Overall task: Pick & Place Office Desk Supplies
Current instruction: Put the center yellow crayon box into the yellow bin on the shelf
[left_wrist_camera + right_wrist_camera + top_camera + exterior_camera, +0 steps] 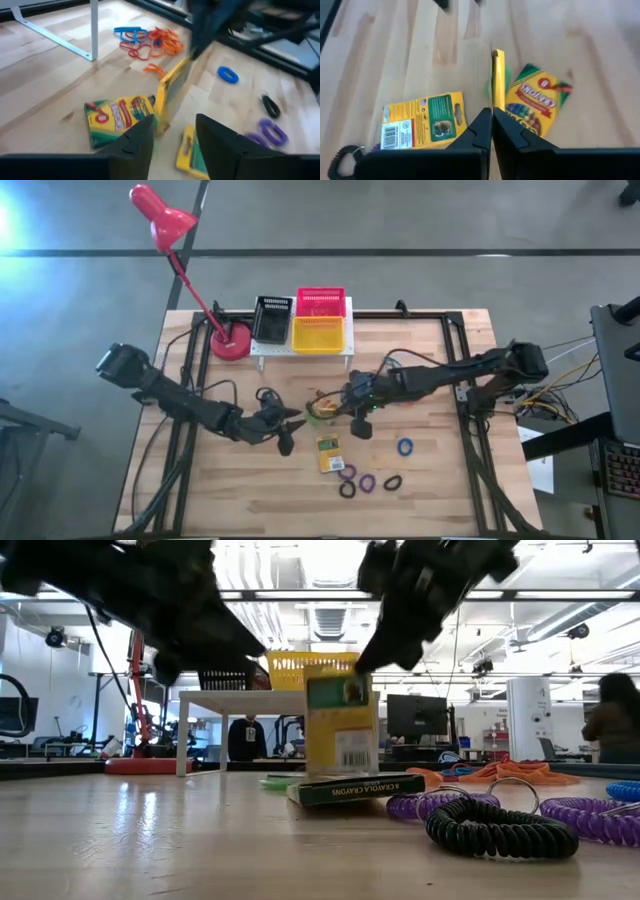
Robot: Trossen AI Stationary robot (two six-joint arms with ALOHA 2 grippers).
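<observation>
My right gripper [492,125] is shut on a yellow-green crayon box [340,720], which stands upright over the middle of the table. A second box [422,120] lies flat with its barcode side up, and a third [537,100] lies face up. My left gripper [175,145] is open just left of them, its fingers spread and holding nothing. Blue [405,447], purple [367,482] and black [393,481] rings lie toward the near edge. Orange rubber bands [155,42] lie farther back. Black [270,318], red [320,302] and yellow [317,333] baskets stand on the white stand. My right gripper pinches the crayon box by its upper edge [498,102], near one top corner [350,690], between its two fingers. The fingers slant down at it from the table's right. The box hangs upright below them, seen edge-on. Whether its lower edge is clear of the table I cannot tell.
A red desk lamp [165,220] stands with its base [232,342] at the far left, beside the white stand [300,352]. Cables [410,365] trail along the right arm. Bare wood lies along the near left part of the table [220,490].
</observation>
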